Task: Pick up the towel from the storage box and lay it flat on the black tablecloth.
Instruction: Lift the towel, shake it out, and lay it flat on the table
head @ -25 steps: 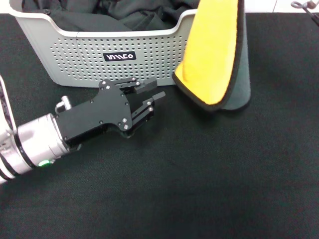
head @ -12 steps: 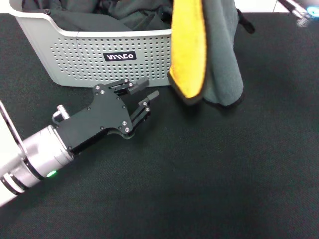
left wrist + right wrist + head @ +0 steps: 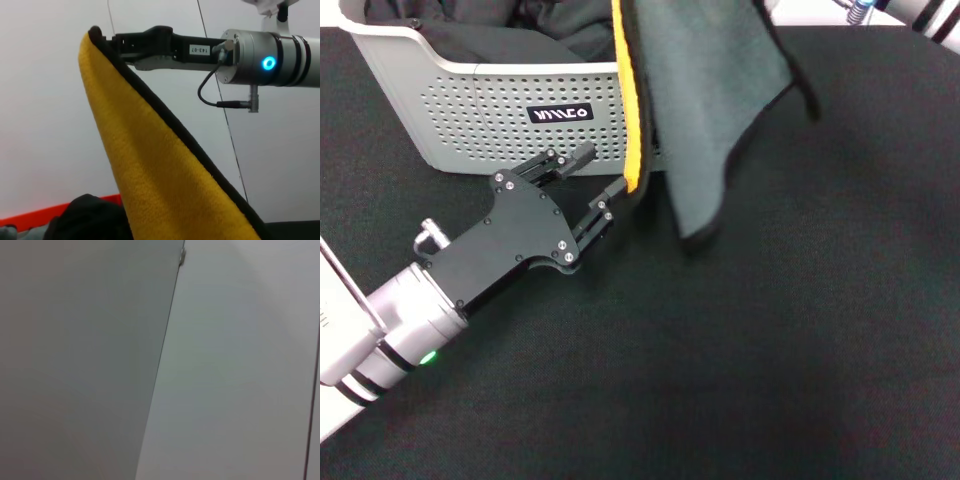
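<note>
The towel (image 3: 710, 100) hangs in the air in front of the storage box (image 3: 470, 110), grey-teal face showing, its yellow-orange reverse visible as a strip along its left edge. Its lower corner hangs just above the black tablecloth (image 3: 770, 350). In the left wrist view my right gripper (image 3: 107, 42) is shut on the towel's (image 3: 165, 170) top corner. In the head view the right arm (image 3: 920, 10) shows, at the top right. My left gripper (image 3: 592, 182) is open and low over the tablecloth, with one fingertip (image 3: 612, 200) at the towel's left edge.
Plain black garments (image 3: 520, 30) lie in the storage box at the back left. The right wrist view shows only a pale wall (image 3: 225, 365). The tablecloth stretches out to the right and front of the towel.
The towel has swung left and turned, so its grey face shows instead of the yellow one. My left gripper has shifted slightly left; the towel's edge now reaches its fingers.
</note>
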`<action>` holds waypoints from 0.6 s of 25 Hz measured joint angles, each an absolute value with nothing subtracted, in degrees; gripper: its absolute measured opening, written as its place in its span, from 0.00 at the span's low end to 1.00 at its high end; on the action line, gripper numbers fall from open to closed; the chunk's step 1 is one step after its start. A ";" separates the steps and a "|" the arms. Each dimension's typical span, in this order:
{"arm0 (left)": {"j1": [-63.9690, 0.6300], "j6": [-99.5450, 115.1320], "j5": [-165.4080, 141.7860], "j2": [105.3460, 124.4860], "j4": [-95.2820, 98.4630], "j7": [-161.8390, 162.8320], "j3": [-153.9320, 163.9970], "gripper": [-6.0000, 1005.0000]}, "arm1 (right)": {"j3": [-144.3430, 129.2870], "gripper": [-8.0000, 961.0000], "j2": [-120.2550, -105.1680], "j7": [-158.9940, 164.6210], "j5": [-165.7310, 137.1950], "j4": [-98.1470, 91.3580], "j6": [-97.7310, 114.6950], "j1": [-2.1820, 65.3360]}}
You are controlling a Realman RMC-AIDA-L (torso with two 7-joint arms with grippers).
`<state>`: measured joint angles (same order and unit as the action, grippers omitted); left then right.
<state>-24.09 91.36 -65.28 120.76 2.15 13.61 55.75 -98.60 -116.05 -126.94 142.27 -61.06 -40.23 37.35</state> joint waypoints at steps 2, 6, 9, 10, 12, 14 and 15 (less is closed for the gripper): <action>-24.08 91.43 -65.09 120.76 2.12 13.59 55.74 0.44 | -98.61 0.09 -116.05 -127.15 142.23 -60.47 -40.17 37.86; -24.00 91.62 -65.08 120.76 2.14 13.63 55.72 0.44 | -98.55 0.09 -116.02 -128.52 142.17 -59.67 -40.02 37.96; -23.53 92.52 -64.64 120.67 2.20 14.48 55.72 0.44 | -98.14 0.09 -116.00 -128.66 142.16 -58.91 -40.03 37.82; -23.37 92.98 -64.47 120.60 2.20 15.10 55.72 0.44 | -98.05 0.09 -115.99 -128.67 142.16 -58.80 -40.07 37.74; -23.02 93.89 -64.27 120.48 2.29 16.60 55.72 0.44 | -97.76 0.09 -115.94 -128.70 142.16 -58.68 -40.23 37.54; -22.68 94.46 -64.25 120.43 2.43 17.56 55.80 0.44 | -97.46 0.09 -115.91 -128.79 142.16 -58.68 -40.29 37.45; -22.64 94.46 -64.25 120.43 2.43 17.56 55.87 0.44 | -97.28 0.09 -115.91 -128.92 142.16 -58.68 -40.31 37.43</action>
